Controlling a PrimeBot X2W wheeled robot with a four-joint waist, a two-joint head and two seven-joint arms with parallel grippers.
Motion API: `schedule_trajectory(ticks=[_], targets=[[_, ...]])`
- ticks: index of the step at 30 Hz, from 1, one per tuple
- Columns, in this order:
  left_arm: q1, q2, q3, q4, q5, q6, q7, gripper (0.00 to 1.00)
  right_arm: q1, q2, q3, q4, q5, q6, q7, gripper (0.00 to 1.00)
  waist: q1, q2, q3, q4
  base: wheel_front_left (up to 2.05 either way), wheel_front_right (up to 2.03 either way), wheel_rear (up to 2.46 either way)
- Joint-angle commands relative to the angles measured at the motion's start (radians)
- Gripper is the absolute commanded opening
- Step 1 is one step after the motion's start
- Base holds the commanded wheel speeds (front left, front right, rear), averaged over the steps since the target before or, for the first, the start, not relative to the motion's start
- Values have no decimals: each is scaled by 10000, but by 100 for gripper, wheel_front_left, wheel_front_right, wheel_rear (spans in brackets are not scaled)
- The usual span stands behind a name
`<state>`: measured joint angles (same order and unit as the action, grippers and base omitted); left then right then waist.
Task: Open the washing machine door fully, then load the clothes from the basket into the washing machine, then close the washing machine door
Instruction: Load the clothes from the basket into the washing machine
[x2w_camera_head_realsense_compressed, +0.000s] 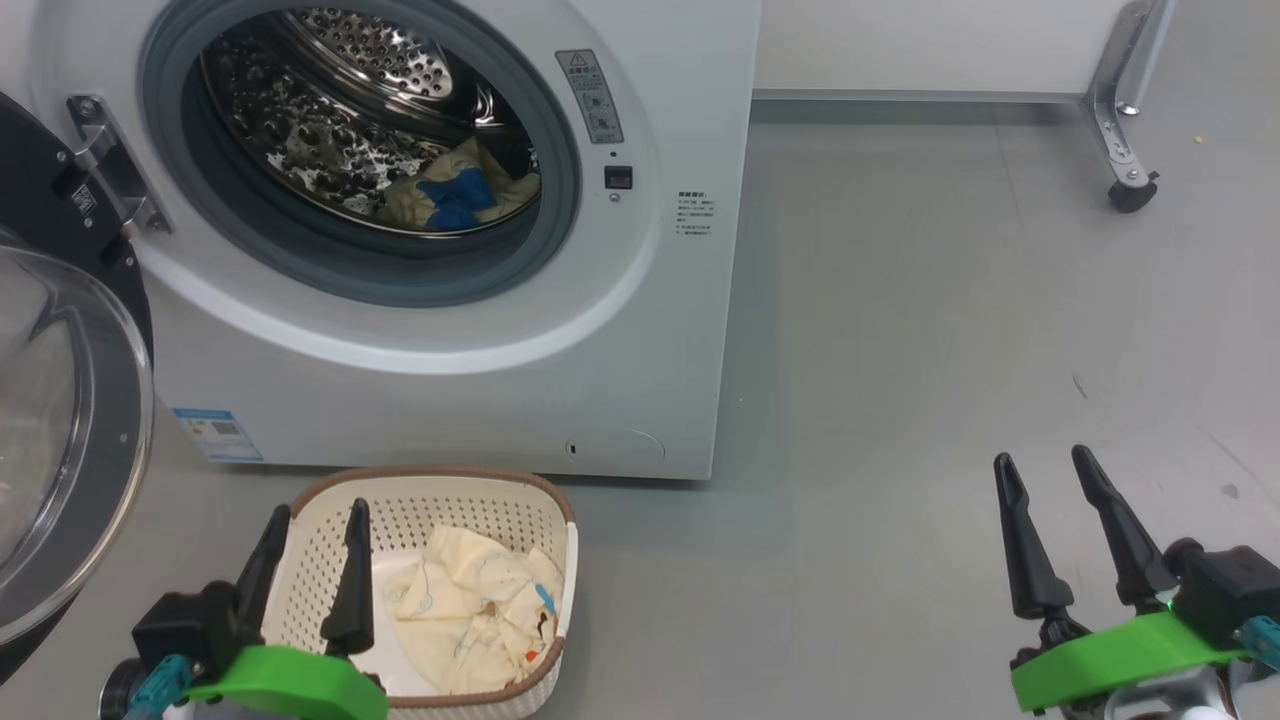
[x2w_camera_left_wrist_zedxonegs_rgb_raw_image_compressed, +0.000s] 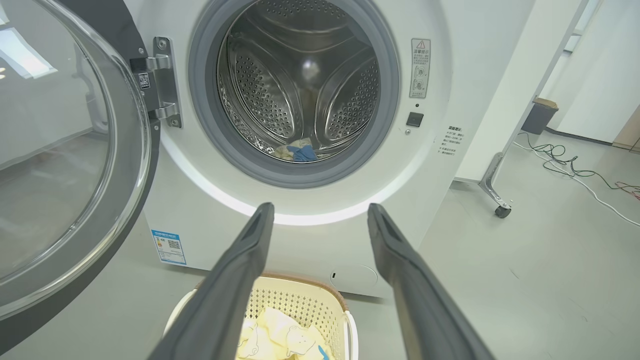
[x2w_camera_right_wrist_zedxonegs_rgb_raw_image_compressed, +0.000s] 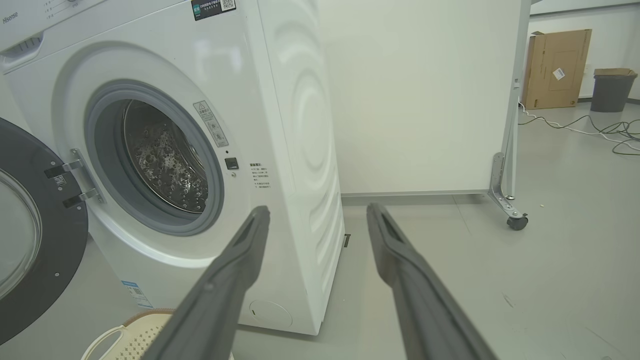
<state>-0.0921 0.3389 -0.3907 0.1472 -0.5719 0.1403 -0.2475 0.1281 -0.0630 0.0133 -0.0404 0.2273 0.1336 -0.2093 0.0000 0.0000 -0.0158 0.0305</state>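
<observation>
Clothes (x2w_camera_head_realsense_compressed: 475, 605) lie in the basket (x2w_camera_head_realsense_compressed: 430, 476) on the floor (x2w_camera_head_realsense_compressed: 900, 350) near the washing machine (x2w_camera_head_realsense_compressed: 460, 400), one garment (x2w_camera_head_realsense_compressed: 455, 192) already in the drum (x2w_camera_head_realsense_compressed: 340, 110): loading looks part done. Left gripper (x2w_camera_head_realsense_compressed: 318, 512), spread and empty, hovers over the basket and must descend onto fabric; right gripper (x2w_camera_head_realsense_compressed: 1040, 462) waits far right, spread, empty.

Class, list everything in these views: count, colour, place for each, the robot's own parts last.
washer: 1, white, back left.
door: 1, black with clear glass, swung open at left.
drum: 1, steel, inside washer.
garment: 1, cream with blue patch, in drum.
basket: 1, cream-white, brown rim, floor before washer.
clothes: count unclear, cream-yellow, in basket.
sticker: 1, blue, washer's lower front.
partition: 1, white, right of washer.
box: 1, brown, far right.
bin: 1, grey, beside box.
left tool: 1, dark, open, above basket.
right tool: 1, dark, open, over floor.
</observation>
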Motion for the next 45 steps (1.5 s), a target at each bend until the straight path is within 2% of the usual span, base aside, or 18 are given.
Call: schedule_trajectory(ticks=[1,11,16,22,28,35,38,45], targets=[[-246,176,501,-250,105,-33,-143,100,-399,-167,181,-354,-18,-29,0,100,0,0,0,-2,0,0,0],[-251,125,440,-165,148,-68,-143,100,-412,-162,241,-297,-4,-29,-24,100,0,0,86,-60,0,0,0],[-376,109,347,-130,163,-70,-63,100,-517,-202,261,-288,12,-29,-24,100,0,0,471,-172,0,0,0],[-890,-16,258,-96,186,-87,21,100,-791,-226,250,-326,5,-29,-53,100,0,0,1528,-327,0,0,0],[-1816,-135,241,203,152,-279,69,100,-1416,-257,379,-422,-56,-29,-131,100,0,0,3139,-622,0,0,0],[-3215,-134,204,1611,183,-642,199,100,-2151,-228,521,-305,-132,-29,-285,100,0,0,4803,-1104,0,0,0],[-3880,-289,431,2406,-177,-866,222,100,-2438,-186,599,-264,-145,-29,-351,100,0,0,5452,-1335,0,0,0],[-5435,-278,549,4326,-475,-1216,839,100,-2966,-87,723,-185,-142,-29,-458,100,0,0,6473,-1800,0,0,0]])
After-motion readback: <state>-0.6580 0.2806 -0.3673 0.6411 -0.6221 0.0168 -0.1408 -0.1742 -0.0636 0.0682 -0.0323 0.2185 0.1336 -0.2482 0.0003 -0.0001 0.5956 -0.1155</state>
